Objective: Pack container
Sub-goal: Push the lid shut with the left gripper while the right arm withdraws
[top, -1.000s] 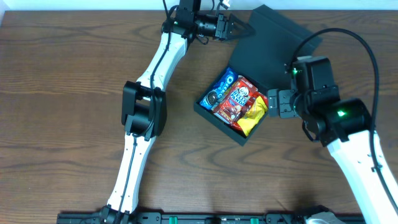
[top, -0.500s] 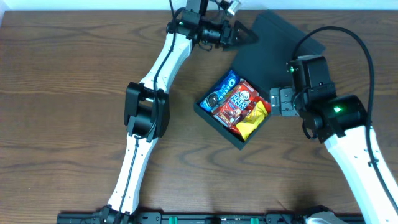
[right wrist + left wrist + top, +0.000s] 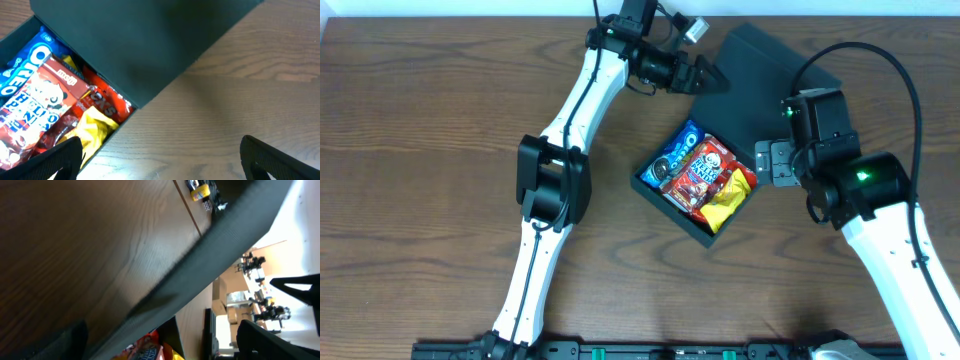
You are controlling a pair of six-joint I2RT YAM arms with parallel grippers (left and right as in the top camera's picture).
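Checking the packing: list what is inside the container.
In the container: blue Oreo packet, red snack packet, yellow packet. Anything beneath them is hidden.

The dark container [image 3: 150, 45] filled the upper frame, its flap lid [image 3: 165, 30] leaning back from the open compartment at left. Inside lay a blue Oreo packet [image 3: 20, 67], a red packet [image 3: 42, 107] overlapping it, and a yellow packet [image 3: 92, 132] beside the wall. The right hand [image 3: 165, 160] hung over the wooden desk [image 3: 240, 95], its dark fingertips [image 3: 280, 157] spread wide and holding nothing.
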